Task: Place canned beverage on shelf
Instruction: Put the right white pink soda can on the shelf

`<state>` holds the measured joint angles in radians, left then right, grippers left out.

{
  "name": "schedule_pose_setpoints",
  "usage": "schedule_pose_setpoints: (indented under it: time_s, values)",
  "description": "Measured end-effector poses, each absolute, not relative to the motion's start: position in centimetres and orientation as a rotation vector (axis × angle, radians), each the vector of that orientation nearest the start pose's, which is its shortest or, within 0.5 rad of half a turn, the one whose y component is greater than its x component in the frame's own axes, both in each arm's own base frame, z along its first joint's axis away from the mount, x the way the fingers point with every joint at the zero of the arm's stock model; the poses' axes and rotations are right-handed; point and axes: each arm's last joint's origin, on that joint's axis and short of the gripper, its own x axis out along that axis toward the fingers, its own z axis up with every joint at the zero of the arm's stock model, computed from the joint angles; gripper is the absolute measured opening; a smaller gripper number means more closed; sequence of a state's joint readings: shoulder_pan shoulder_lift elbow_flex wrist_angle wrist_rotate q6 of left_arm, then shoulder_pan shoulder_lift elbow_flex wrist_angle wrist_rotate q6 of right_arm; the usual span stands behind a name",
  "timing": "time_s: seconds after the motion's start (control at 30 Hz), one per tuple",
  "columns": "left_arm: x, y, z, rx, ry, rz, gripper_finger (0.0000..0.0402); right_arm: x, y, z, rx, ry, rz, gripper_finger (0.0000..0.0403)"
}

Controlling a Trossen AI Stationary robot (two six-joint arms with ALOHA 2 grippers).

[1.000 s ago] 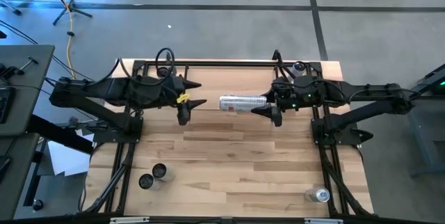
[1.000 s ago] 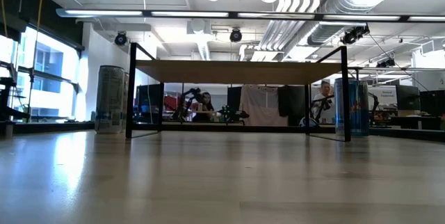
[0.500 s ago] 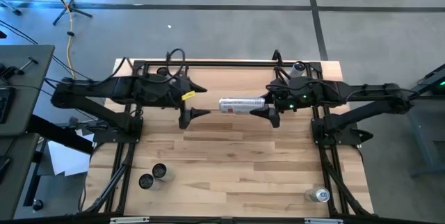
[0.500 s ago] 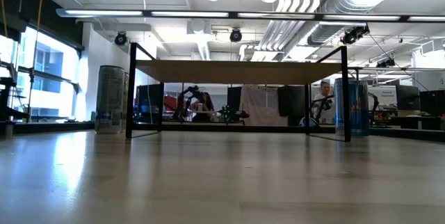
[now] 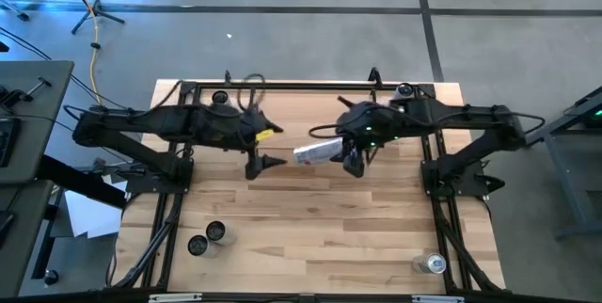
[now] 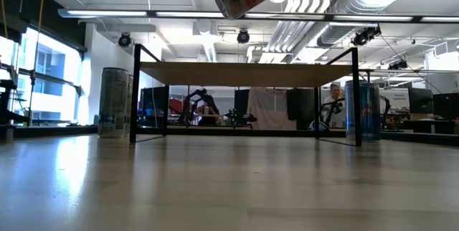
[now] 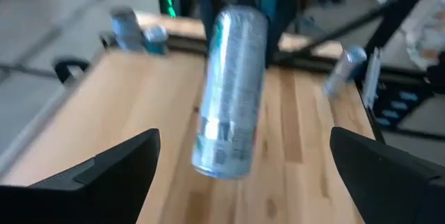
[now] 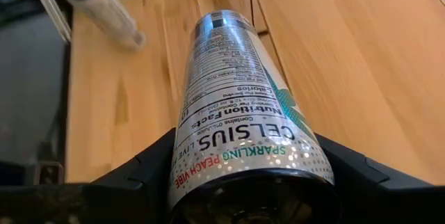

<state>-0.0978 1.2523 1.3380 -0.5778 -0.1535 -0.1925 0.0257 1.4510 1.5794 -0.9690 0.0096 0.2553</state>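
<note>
Right pincer [image 5: 350,157] grips can [image 5: 316,153] by one end, lying tilted above desk [image 5: 329,228], body exposed for hand-off. Left pincer [image 5: 266,149] fully open, w/ nothing between fingers, facing can.

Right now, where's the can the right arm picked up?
The silver can is held in the right gripper, lying tilted in the air over the table's middle, pointing toward the open left gripper close beside it.
</note>
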Motion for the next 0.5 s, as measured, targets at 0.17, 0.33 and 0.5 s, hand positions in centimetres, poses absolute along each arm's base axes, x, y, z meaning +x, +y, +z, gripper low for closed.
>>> schedule_pose_setpoints:
  time_s: [0.17, 0.33, 0.5]
  values:
    - [28.5, -2.5, 36.3, -0.155, 0.609, 0.054, 0.0394, 31.1, 0.8, 38.7, 0.146, 0.908, -0.065, 0.0244]
    - [30.4, -2.6, 34.2, -0.127, 0.675, 0.110, 0.0394, 33.1, 1.0, 38.1, 0.109, 0.954, -0.031, 0.0244]
    - [31.3, -2.7, 33.0, -0.134, 0.716, 0.129, 0.0394, 33.6, 1.2, 38.1, 0.095, 0.954, -0.004, 0.0244]
